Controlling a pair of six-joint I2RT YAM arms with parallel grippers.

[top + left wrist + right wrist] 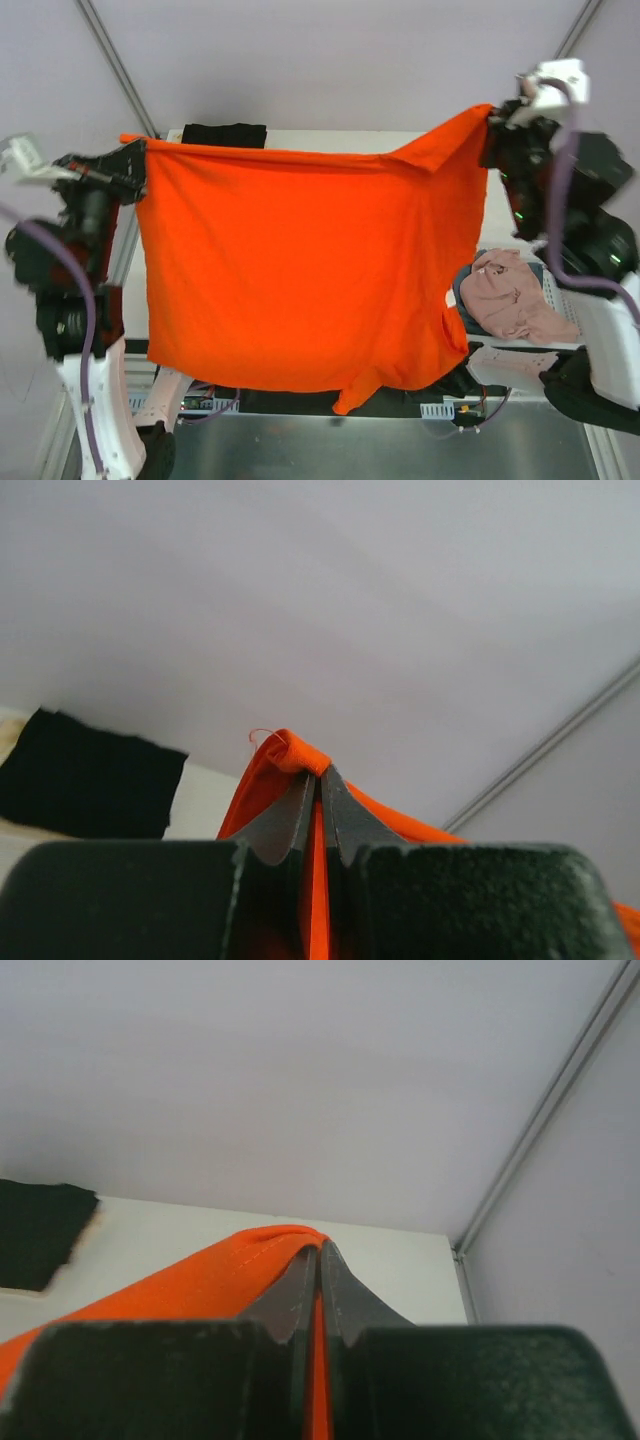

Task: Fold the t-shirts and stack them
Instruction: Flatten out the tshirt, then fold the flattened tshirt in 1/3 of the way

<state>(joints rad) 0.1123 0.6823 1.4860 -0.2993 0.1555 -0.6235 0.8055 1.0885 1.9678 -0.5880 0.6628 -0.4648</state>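
Note:
The bright orange-red t-shirt [300,270] hangs spread wide in the air between both arms and hides most of the table. My left gripper [138,150] is shut on its upper left corner, seen in the left wrist view [318,775] with cloth bunched at the tips. My right gripper [492,118] is shut on its upper right corner, seen in the right wrist view [319,1250]. A black t-shirt [224,134] lies folded at the table's far edge, also in the left wrist view [85,785] and the right wrist view [35,1230]. A pink t-shirt [512,295] lies crumpled at the right.
The pink shirt lies on top of a dark blue cloth [462,296] at the right, beside the right arm. A metal rail [115,65] runs up the back wall at the left, another [575,35] at the right. The white table [505,215] shows beyond the shirt.

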